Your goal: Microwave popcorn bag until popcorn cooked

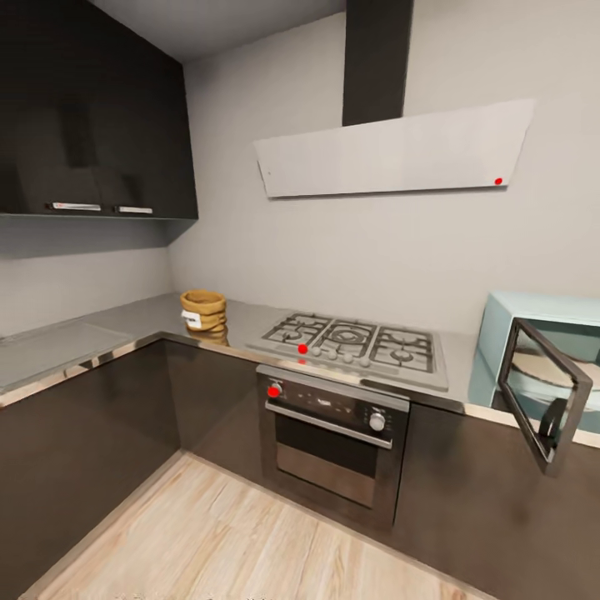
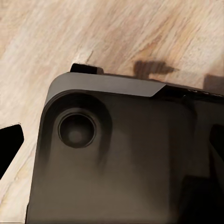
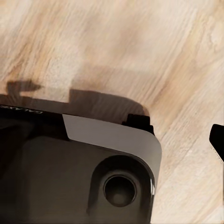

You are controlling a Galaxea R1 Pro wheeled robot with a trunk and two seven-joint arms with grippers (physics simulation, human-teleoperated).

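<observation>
Left of centre, popcorn bag (image 1: pixel 204 312) is sitting untouched on countertop (image 1: pixel 125 321); microwave (image 1: pixel 533 350) is standing open, right edge. I'm seeing nothing grabbed; claw state: can't tell.

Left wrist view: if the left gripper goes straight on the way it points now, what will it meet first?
Most likely the robot's own dark base, which lies right ahead of it, with the wood-plank floor beyond. Depth is unclear, and the fingers are hard to make out.

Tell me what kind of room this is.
A home-style kitchen, simulated: gas hob over a built-in oven, angled extractor hood above, and a mint microwave with its door open on the steel countertop.
</observation>
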